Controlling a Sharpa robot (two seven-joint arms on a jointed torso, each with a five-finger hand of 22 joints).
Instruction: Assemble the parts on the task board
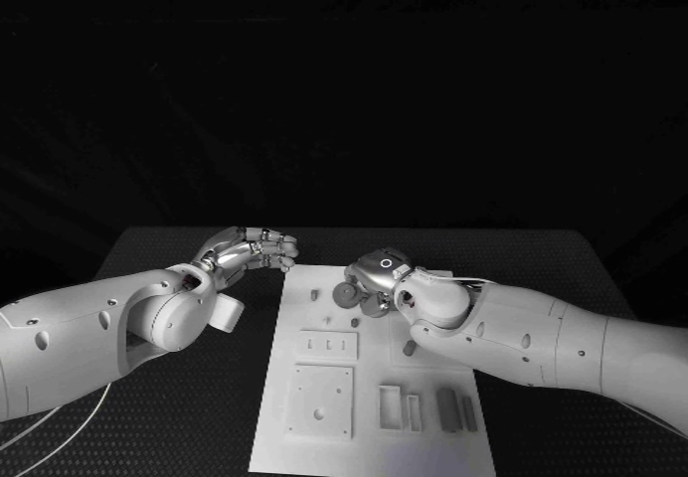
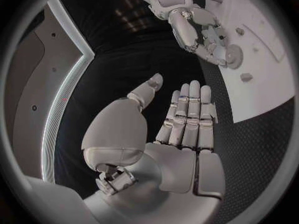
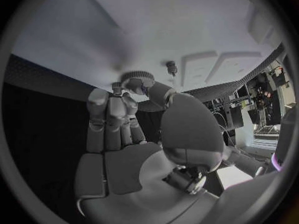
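The white task board [image 1: 373, 437] lies in the middle of the table. My right hand [image 1: 379, 281] is low over its far end, and its fingertips [image 3: 116, 87] and thumb pinch a dark toothed gear [image 3: 138, 78] that sits against the board. A second gear [image 1: 344, 294] lies just left of that hand. A small peg [image 3: 171, 66] stands on the board beyond the gear. My left hand [image 1: 256, 248] hovers off the board's far left corner with its fingers [image 2: 190, 109] straight and thumb apart, holding nothing.
Small parts [image 1: 411, 348] lie mid-board. Nearer me are a square plate with holes, a slotted oblong plate, two pale hollow frames and two dark bars [image 1: 456, 409]. Black matting [image 1: 172, 437] flanks the board. A cable [image 1: 58, 437] runs under my left arm.
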